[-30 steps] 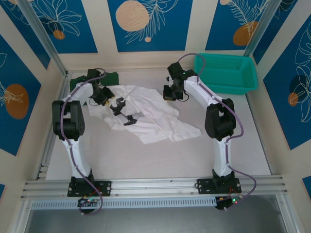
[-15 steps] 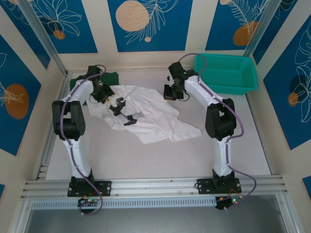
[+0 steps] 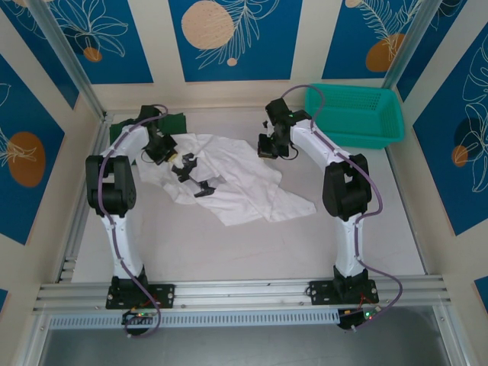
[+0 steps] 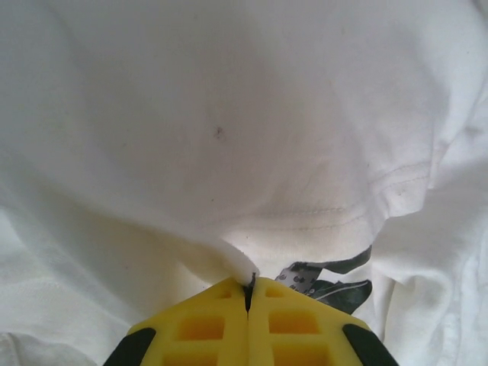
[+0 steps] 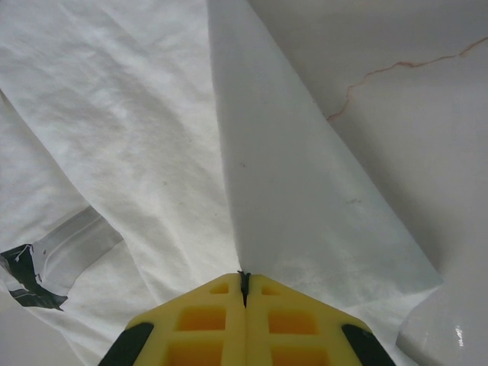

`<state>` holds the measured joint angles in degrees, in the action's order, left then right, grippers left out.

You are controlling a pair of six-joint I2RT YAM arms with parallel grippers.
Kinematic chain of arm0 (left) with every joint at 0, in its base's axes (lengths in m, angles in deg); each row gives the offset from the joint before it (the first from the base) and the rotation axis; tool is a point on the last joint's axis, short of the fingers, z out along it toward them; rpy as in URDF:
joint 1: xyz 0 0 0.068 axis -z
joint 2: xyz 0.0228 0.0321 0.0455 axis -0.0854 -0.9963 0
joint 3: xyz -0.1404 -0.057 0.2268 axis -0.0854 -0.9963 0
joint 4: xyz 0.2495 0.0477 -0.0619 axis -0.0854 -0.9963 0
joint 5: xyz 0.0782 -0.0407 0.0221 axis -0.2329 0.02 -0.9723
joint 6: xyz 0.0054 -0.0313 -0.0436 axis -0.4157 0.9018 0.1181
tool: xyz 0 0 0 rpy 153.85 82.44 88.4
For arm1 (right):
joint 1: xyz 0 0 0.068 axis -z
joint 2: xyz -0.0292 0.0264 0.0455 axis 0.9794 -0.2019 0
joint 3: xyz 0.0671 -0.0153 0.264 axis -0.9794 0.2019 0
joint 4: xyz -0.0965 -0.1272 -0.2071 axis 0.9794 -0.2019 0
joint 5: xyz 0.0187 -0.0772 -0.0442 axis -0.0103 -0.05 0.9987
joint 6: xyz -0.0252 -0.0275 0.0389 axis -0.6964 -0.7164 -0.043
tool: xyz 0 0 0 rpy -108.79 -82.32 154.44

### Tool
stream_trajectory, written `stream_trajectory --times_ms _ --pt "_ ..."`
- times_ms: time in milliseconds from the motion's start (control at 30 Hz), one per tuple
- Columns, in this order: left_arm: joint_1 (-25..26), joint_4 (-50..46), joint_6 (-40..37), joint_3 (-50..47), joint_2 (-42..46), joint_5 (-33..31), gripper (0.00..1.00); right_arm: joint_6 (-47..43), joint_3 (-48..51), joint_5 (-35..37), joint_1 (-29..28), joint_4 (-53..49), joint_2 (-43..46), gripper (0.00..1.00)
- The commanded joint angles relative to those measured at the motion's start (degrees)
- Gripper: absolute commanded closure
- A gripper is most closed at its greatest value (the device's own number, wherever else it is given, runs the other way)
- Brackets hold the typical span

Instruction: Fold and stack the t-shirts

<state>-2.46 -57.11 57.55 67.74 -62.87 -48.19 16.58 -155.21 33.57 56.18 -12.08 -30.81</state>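
The white shirt [image 3: 236, 187] lies spread but wrinkled on the table [image 3: 267, 244], in the far half, between the two arms. Its black print [image 3: 194, 177] faces up on the left part of the cloth, and one corner of the shirt reaches toward the near right.

The left fingers [image 3: 162, 150] are at the far left edge of the white shirt. In the left wrist view the two yellow fingers [image 4: 206, 328] are pressed together, with a fold of the white shirt [image 4: 229, 137] pinched between their tips. A piece of the black print [image 4: 328, 282] shows just to the right of them.

The right fingers [image 3: 267, 149] are at the far right edge of the same shirt. In the right wrist view these fingers [image 5: 206, 328] are also together and clamp an edge of the white shirt [image 5: 290, 183], which rises toward them as a tight ridge. The bare table [image 5: 412, 107] with a thin reddish line is on the right side there.

The green shirt [image 3: 177, 120] lies at the far left corner of the table, partly hidden behind the left arm, near the white shirt. A teal basket [image 3: 354, 114] stands at the far right corner, apart from both shirts.
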Motion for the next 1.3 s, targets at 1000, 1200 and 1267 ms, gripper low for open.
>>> stream_trajectory --times_ms 1000,1200,1267 --pt "2.7 37.9 -15.3 23.2 45.9 -4.0 1.00 -15.8 -13.0 10.4 9.8 18.9 46.6 1.00" --pt "3.2 40.5 -11.2 28.4 45.4 -1.4 1.00 -18.0 -17.2 10.5 7.2 22.4 48.7 1.00" --pt "3.4 40.9 -9.4 28.9 45.0 -1.6 1.00 -18.1 -17.8 10.2 6.8 22.7 48.5 1.00"
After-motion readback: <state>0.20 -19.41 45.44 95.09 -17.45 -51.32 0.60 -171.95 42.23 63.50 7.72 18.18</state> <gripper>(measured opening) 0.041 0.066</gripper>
